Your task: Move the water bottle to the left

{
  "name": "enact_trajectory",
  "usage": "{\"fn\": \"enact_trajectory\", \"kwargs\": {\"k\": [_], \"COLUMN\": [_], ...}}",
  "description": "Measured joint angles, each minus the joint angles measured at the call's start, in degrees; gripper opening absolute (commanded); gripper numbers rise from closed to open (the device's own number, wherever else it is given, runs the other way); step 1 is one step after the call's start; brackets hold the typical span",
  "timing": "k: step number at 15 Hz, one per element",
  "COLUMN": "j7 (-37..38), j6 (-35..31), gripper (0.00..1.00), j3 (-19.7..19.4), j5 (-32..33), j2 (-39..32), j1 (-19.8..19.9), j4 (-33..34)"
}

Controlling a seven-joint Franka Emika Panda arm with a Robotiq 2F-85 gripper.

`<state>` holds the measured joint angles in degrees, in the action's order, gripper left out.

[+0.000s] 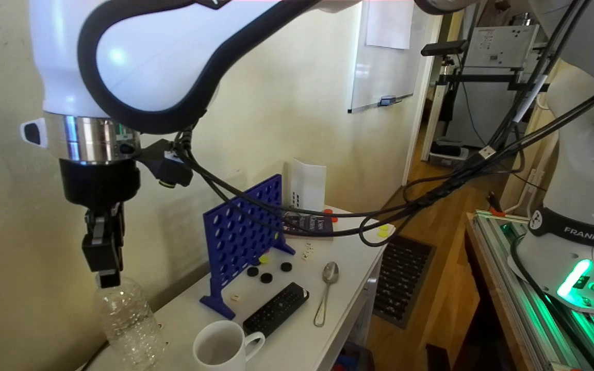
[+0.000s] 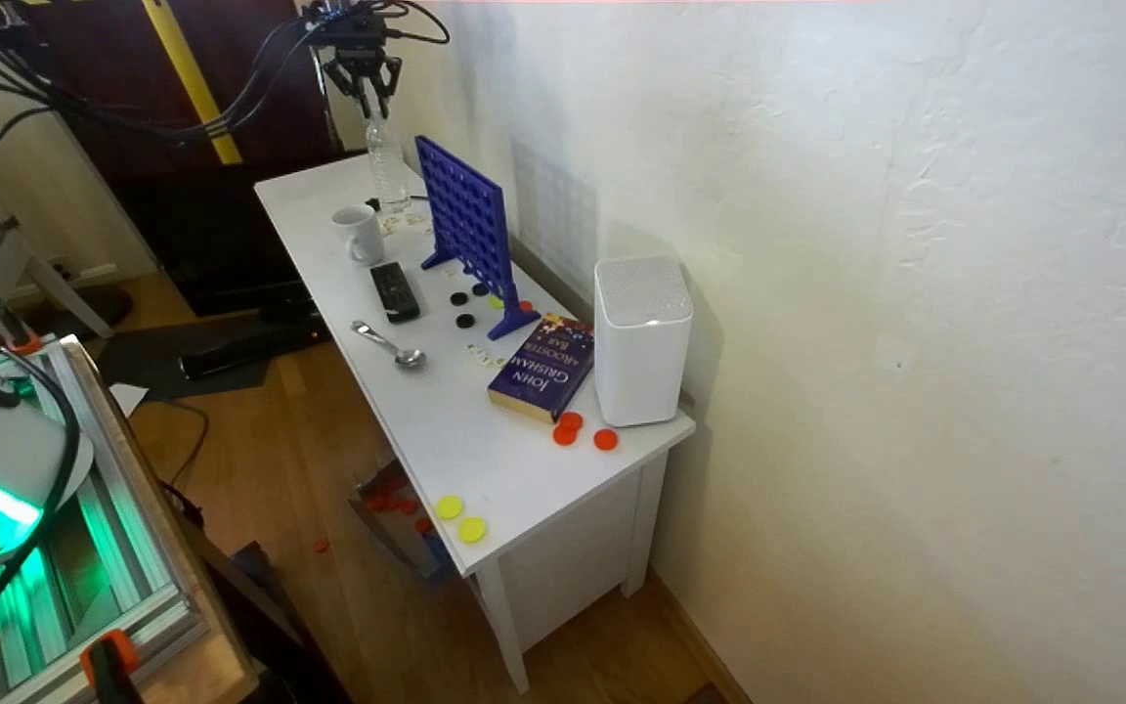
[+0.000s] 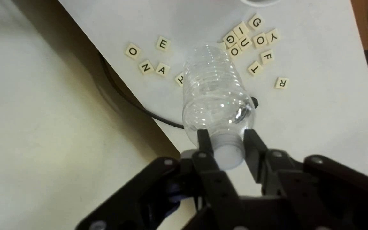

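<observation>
The water bottle is clear, ribbed plastic with a whitish cap. It shows in both exterior views [image 1: 133, 327] [image 2: 389, 176] and in the wrist view [image 3: 214, 84], at the far end of the white table [image 2: 426, 445], beside the wall. My gripper [image 1: 110, 278] points down over it and also shows in an exterior view [image 2: 375, 106]. In the wrist view my gripper [image 3: 226, 135] has a finger on each side of the cap, and both appear to touch it. The bottle is roughly upright; I cannot tell whether its base touches the table.
A white mug [image 2: 358, 235] stands near the bottle, and the blue grid game [image 2: 465, 220] stands along the wall. Letter tiles [image 3: 241, 40] lie around the bottle's base. A black cable [image 3: 139, 107] runs behind it. A remote [image 2: 395, 291], spoon [image 2: 390, 344] and book [image 2: 545, 367] lie farther along.
</observation>
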<state>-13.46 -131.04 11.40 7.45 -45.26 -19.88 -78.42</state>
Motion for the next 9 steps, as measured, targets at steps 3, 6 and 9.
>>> {"fn": "enact_trajectory", "kwargs": {"k": [3, 6, 9], "j7": [-3.40, -6.20, -8.16], "j6": [0.75, 0.72, 0.68], "gripper": [0.08, 0.08, 0.08], "j3": [0.12, 0.66, 0.72], "j5": [0.31, 0.31, 0.31], "j2": [-4.40, -8.11, -11.18], "j1": [-1.20, -1.73, -2.38], "j4": [5.83, 10.83, 15.19]}}
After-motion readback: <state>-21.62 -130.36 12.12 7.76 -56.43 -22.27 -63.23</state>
